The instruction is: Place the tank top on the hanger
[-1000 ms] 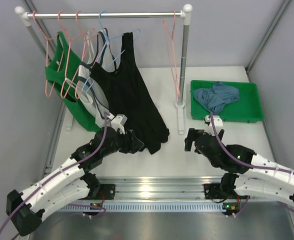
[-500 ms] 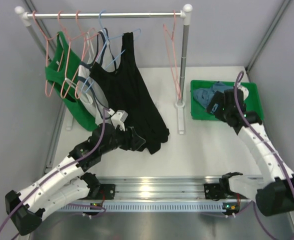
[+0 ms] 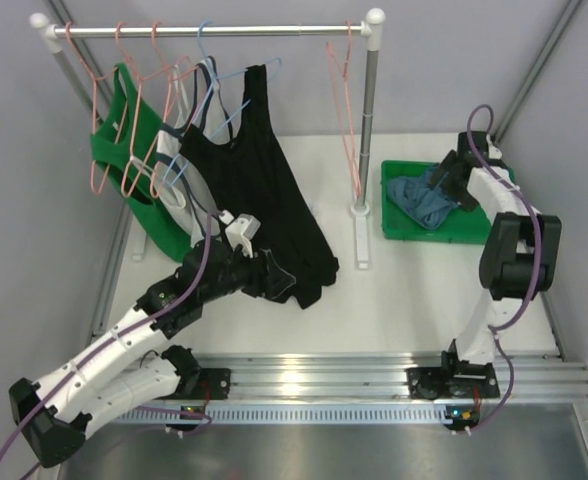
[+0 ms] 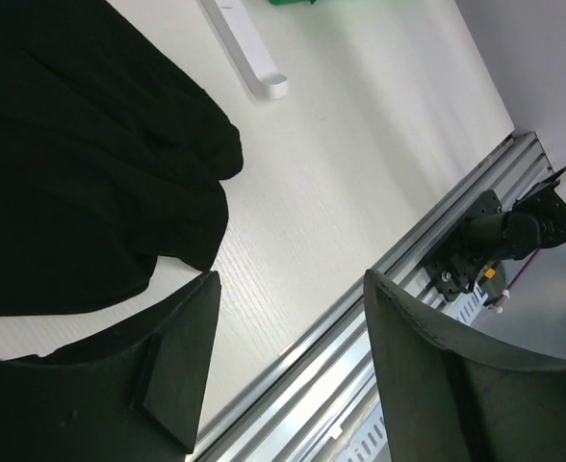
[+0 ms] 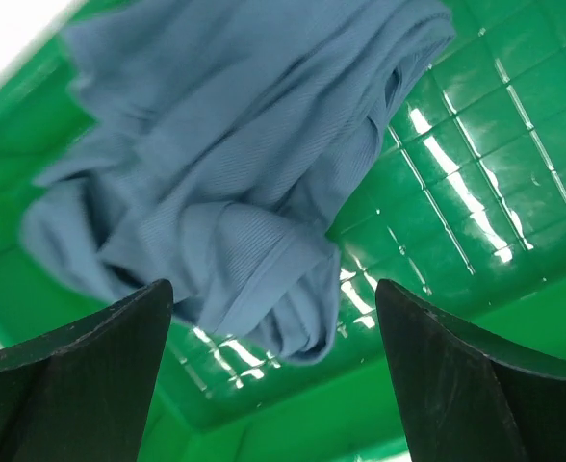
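Blue-teal tank top (image 5: 225, 183) bunched in green tray (image 5: 475, 115); right gripper (image 5: 271, 287) wide open, empty, above it. Descend onto thick fold, close firmly; left gripper (image 4: 291, 289) open, empty.

No readable text, labels or numbers; arm markings perhaps too small.

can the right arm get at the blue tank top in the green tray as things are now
Probably yes. The right gripper hangs open right above the tank top, which lies crumpled in the green tray with nothing on it or between it and the jaws.
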Tool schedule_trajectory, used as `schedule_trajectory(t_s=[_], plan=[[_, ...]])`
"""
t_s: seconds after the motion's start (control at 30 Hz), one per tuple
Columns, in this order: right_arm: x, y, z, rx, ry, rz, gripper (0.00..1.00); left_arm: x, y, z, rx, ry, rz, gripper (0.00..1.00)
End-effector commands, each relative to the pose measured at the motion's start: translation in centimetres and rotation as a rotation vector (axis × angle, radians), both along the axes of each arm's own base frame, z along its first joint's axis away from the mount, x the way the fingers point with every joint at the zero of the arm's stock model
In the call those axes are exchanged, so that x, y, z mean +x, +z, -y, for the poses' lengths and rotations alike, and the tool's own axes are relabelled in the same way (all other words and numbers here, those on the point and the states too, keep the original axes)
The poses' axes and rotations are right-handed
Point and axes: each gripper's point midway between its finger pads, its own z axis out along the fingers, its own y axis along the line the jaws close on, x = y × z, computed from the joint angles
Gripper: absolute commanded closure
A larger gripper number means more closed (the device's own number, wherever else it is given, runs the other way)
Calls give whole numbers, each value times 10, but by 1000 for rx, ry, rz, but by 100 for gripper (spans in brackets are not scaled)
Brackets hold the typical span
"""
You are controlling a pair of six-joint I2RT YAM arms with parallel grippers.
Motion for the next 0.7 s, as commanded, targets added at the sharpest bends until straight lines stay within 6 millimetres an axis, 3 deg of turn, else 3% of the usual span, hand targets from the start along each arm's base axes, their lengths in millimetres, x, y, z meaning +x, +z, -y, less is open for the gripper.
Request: schedule_trajectory(t_s=[0.0,0.13,0.3,0.4,0.53,0.57,0.67], plan=[[18,-12,10,-21,-6,-16,14,-2,19,6,-28,-35,32,34],[20,-38,7,-3,11,-56,16,-3,19,3,-15,-34,32,34],[20,-53,4,12,25,-67,22,-2,19,2,4,-35,34,34],[20,-55,4,5,40,-66,37,-2,18,2,10,-35,34,34],[24,-51,1,7,70,-52,63,0,16,2,15,-30,32,34],[25,-51,-2,21,84,-49,77,0,16,2,14,-31,31,34],[26,-40,-5,32,99,-24,95,0,16,3,16,-35,37,34]])
